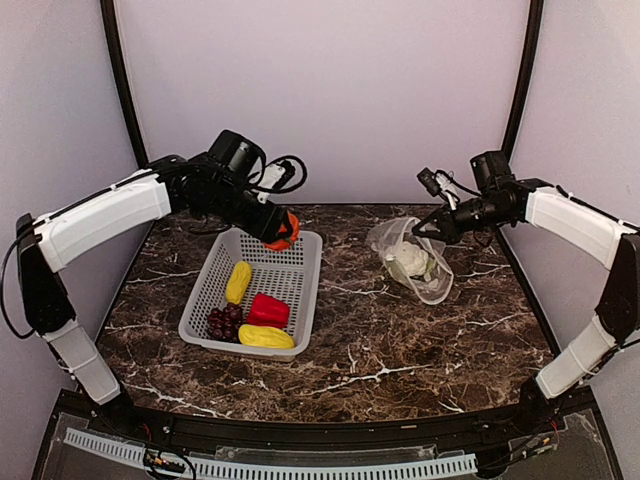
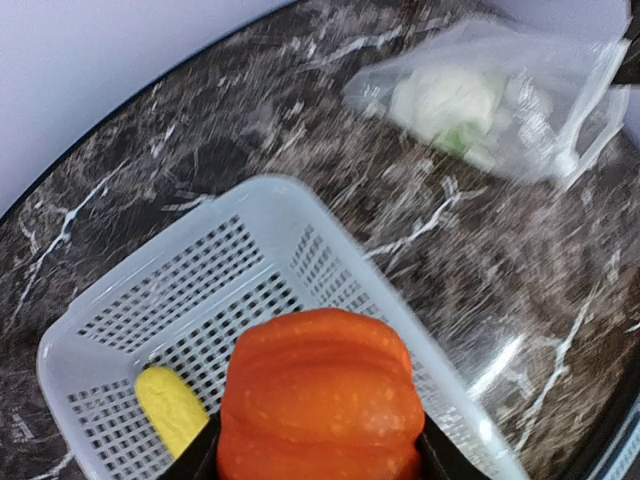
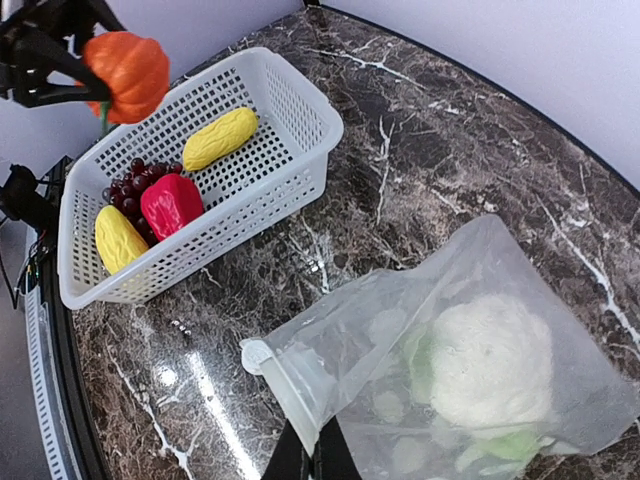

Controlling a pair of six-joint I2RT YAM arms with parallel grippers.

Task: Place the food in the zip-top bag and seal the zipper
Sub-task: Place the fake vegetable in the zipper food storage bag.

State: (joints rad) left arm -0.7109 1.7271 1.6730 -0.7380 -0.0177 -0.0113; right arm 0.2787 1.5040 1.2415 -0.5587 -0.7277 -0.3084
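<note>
Pumpkin (image 2: pixel 318 390), pinched in our left claw (image 2: pixel 320 462) above the basket (image 2: pixel 268 183), may snag the bag (image 3: pixel 380 330) beside the basket: our right claw (image 3: pixel 312 458) pinches only one floppy lip.

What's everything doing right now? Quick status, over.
Left gripper shut on pumpkin, over far rim of basket. Right gripper shut on edge of zip-top bag, cauliflower inside. In basket: pepper, grapes, two yellow pieces. Nothing between basket and bag.
</note>
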